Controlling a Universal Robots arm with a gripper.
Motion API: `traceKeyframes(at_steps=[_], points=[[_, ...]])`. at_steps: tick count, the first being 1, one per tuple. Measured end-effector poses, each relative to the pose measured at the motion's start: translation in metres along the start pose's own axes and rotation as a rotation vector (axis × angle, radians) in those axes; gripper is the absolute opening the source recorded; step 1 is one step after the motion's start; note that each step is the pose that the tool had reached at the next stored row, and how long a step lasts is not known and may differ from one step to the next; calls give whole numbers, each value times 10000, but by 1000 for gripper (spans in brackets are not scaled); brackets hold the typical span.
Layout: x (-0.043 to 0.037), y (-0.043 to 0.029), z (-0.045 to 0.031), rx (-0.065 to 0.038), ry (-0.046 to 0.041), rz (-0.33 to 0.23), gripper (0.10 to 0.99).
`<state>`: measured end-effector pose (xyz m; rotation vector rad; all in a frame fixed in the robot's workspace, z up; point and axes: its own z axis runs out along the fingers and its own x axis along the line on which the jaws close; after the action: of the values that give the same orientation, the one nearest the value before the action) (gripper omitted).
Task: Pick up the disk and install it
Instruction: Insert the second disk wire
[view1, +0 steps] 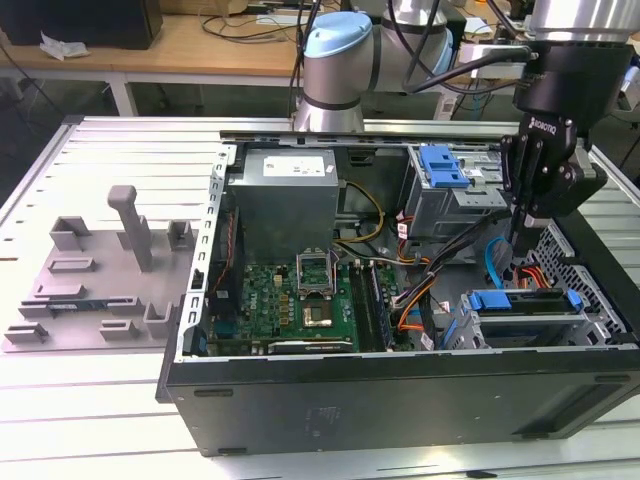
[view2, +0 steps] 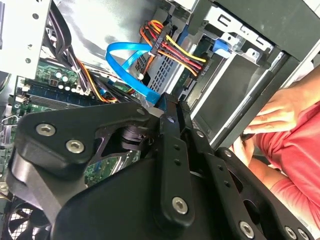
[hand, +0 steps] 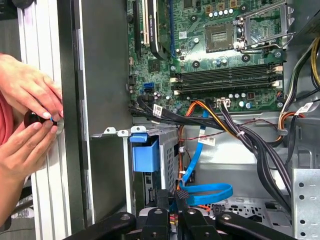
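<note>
Inside the open computer case (view1: 400, 400), beside the drive cage (view1: 520, 325), the gripper (view1: 515, 262) reaches down with fingers (hand: 172, 202) nearly closed, most likely clamping a cable; the disk sits in that cage, its blue carrier (view1: 520, 299) showing

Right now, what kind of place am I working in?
Most likely an electronics or robotics lab bench: an open desktop computer case lies on a slotted aluminium table, a grey fixture plate sits beside it, and cables clutter a wooden desk behind.
</note>
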<state>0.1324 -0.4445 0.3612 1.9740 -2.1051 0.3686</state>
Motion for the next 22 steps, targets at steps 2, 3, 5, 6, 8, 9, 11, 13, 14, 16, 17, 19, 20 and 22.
traceKeyframes(at_steps=[2, 3, 5, 6, 8, 9, 11, 13, 14, 16, 17, 19, 20, 22], points=[[-2, 0, 5, -1, -2, -1, 165], [0, 0, 13, -1, -3, -1, 165], [29, -2, 27, -3, -44, -1, 165], [39, -3, 31, -4, -51, -1, 165], [43, -3, 33, -4, -55, -1, 165], [43, -3, 33, -4, -55, -1, 165], [52, -4, 35, -3, -65, -1, 165], [96, -6, 51, 19, -255, 13, 165], [110, -7, 56, 32, -334, 19, 165], [144, -9, 69, 63, -534, 35, 165], [175, -11, 79, 93, -686, 49, 165], [230, -15, 99, 132, -895, 68, 165], [249, -16, 106, 144, -952, 74, 165], [298, -19, 124, 168, -1132, 87, 165]])
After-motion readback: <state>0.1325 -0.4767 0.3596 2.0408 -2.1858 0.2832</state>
